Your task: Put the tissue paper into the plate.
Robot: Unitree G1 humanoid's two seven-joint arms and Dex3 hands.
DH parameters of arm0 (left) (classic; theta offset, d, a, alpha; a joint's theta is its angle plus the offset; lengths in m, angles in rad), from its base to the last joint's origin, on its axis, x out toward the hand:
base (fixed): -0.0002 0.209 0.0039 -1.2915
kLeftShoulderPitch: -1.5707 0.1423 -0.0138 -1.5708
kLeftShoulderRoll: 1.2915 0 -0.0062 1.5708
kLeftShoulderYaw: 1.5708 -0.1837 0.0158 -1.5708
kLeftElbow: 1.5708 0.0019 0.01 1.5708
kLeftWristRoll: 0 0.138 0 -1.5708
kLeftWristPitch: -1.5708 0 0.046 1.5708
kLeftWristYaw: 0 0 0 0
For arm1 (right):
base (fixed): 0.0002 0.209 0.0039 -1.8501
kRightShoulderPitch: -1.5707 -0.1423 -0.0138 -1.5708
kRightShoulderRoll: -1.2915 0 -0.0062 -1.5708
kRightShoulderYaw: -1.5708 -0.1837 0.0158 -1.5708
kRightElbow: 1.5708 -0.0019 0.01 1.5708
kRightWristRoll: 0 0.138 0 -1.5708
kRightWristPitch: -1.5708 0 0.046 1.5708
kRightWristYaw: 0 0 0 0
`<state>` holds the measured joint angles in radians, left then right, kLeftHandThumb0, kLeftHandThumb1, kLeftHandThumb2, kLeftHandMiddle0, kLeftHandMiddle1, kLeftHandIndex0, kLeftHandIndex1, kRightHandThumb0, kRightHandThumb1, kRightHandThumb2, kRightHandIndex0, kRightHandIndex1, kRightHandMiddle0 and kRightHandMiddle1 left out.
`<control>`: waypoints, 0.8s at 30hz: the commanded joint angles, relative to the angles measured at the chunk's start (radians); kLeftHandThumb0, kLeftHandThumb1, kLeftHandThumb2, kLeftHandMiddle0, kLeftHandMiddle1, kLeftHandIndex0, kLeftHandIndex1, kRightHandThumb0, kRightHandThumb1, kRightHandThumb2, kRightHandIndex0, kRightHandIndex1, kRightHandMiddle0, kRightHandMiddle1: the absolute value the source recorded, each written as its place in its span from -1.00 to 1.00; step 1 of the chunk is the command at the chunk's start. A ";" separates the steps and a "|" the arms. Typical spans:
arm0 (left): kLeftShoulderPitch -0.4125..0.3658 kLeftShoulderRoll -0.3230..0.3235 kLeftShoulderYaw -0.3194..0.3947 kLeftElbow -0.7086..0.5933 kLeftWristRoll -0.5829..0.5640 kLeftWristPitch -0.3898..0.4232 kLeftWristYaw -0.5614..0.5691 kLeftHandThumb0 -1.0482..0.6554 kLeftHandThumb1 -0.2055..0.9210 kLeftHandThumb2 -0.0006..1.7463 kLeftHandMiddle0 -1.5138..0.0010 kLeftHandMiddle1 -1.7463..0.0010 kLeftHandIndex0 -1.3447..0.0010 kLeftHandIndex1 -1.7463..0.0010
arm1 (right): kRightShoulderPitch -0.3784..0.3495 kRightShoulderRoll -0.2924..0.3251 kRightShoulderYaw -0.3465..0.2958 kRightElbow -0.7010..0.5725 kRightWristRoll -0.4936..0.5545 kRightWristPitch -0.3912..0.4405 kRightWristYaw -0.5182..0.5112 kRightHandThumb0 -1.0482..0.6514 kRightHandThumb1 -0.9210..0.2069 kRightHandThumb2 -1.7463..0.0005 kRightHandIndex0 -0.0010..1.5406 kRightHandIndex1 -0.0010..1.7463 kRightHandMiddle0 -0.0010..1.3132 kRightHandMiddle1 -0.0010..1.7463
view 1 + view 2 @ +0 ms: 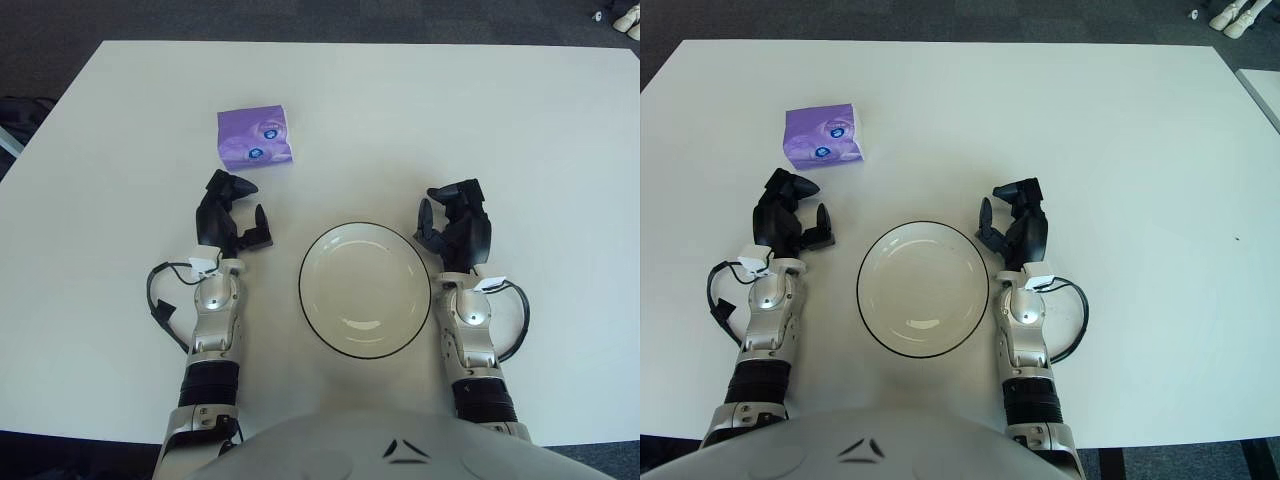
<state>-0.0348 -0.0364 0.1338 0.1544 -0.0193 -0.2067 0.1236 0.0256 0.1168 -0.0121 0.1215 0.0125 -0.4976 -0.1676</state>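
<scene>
In the left eye view, a white table [520, 130] fills almost the whole picture. A purple tissue pack [254, 138] lies flat on it, in the far left part, with two small round marks on its top. Nearer to the robot, in the middle, stands a white plate [312, 300] with a thin dark rim, and nothing lies in it. The pack and the plate are well apart. The left hand [228, 212] shows to the left of the plate and just on the near side of the pack, not touching the pack. Its fingers are loosely curved with a gap between them, and they hold nothing. The right hand [456, 222] shows just beside the right edge of the plate. Its fingers are also relaxed and half bent, and hold nothing. A black cable loops beside each forearm.

In the right eye view, the same things appear a little more to the left. The tissue pack [822, 137] is still outside the plate [872, 310], up and to the left of it. The left hand [788, 214] is between the pack and the near table edge, and the right hand [1014, 224] is close to the plate's right rim. I cannot tell if either hand touches the table. In the far right corner, on the dark floor, a pair of white shoes [1226, 14] is partly visible.
</scene>
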 commanded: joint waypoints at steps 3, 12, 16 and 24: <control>0.053 0.006 0.004 0.045 -0.003 0.045 -0.005 0.22 -0.38 0.75 0.08 -1.00 0.19 -1.00 | 0.066 0.027 -0.008 0.074 0.007 0.000 -0.006 -0.24 -0.42 -0.12 -0.17 0.59 -0.40 1.00; 0.051 0.013 0.002 0.054 0.005 0.028 -0.003 0.22 -0.50 0.83 0.02 -1.00 0.10 -1.00 | 0.063 0.032 -0.007 0.082 0.011 -0.005 -0.009 -0.24 -0.41 -0.12 -0.17 0.59 -0.39 1.00; 0.053 0.017 -0.002 0.053 0.014 0.000 -0.001 0.22 -0.58 0.89 -0.03 -1.00 0.05 -1.00 | 0.062 0.033 -0.008 0.085 0.012 -0.007 -0.010 -0.24 -0.41 -0.13 -0.17 0.60 -0.39 1.00; 0.097 0.049 -0.039 -0.052 0.194 -0.125 0.076 0.22 -0.57 0.88 -0.06 -0.98 0.09 -1.00 | 0.060 0.033 -0.006 0.089 0.006 -0.007 -0.017 -0.23 -0.45 -0.10 -0.18 0.59 -0.41 1.00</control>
<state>0.0002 -0.0098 0.1056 0.1133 0.0936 -0.3042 0.1542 0.0201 0.1174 -0.0082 0.1285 0.0118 -0.4986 -0.1767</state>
